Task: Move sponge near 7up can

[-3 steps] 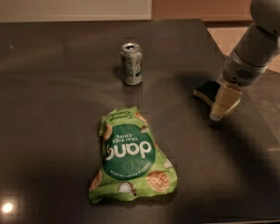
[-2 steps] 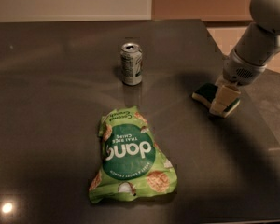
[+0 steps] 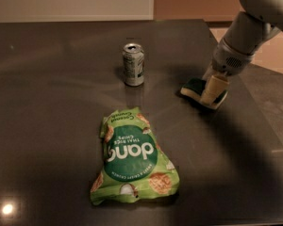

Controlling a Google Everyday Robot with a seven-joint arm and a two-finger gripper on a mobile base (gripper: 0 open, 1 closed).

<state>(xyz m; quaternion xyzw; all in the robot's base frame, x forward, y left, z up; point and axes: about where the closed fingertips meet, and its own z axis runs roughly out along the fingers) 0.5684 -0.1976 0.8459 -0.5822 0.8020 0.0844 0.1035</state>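
Grasping step: gripper (image 3: pixel 210 94) low over sponge (image 3: pixel 194 85), closing. Sponge at 4 o'clock of can (image 3: pixel 133 64), well apart. Next: secure hold, then carry toward 10 o'clock, stopping beside can.

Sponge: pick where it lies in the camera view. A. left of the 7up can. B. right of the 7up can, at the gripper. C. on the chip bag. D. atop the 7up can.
B: the sponge lies on the table right of the 7up can, with the gripper right at it, well clear of the Dang chip bag.
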